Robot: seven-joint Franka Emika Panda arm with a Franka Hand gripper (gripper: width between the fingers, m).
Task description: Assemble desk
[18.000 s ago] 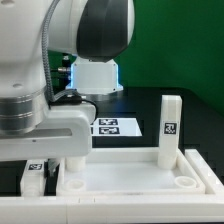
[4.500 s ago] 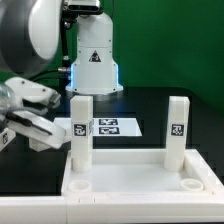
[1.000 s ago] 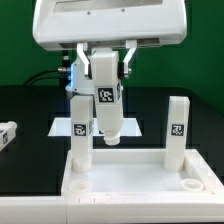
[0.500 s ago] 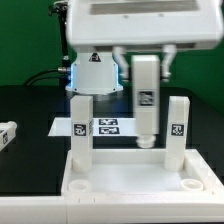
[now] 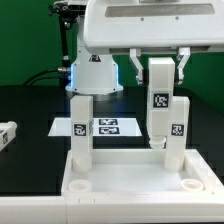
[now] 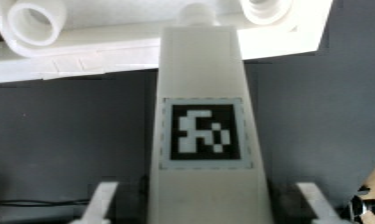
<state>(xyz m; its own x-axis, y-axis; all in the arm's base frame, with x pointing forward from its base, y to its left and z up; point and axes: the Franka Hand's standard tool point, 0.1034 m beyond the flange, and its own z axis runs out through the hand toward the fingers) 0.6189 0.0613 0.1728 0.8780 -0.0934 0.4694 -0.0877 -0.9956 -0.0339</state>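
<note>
The white rimmed tabletop [image 5: 130,178] lies at the front with round corner sockets. Two tagged white legs stand upright in its far corners, one on the exterior view's left [image 5: 80,130] and one on the right [image 5: 178,130]. My gripper [image 5: 159,72] is shut on a third leg [image 5: 158,105]. It holds this leg upright in the air, just left of and partly in front of the right leg. In the wrist view the held leg [image 6: 205,110] fills the middle between my fingers [image 6: 106,200], above the tabletop [image 6: 113,62]. A fourth leg [image 5: 5,135] lies on the table at the left edge.
The marker board [image 5: 108,126] lies flat on the black table behind the tabletop. The white robot base [image 5: 95,65] with a triangle mark stands behind it. A green wall backs the scene.
My gripper has carried the held leg toward the exterior view's right, from beside the left standing leg to beside the right one. The right standing leg and tabletop have shifted slightly right.
</note>
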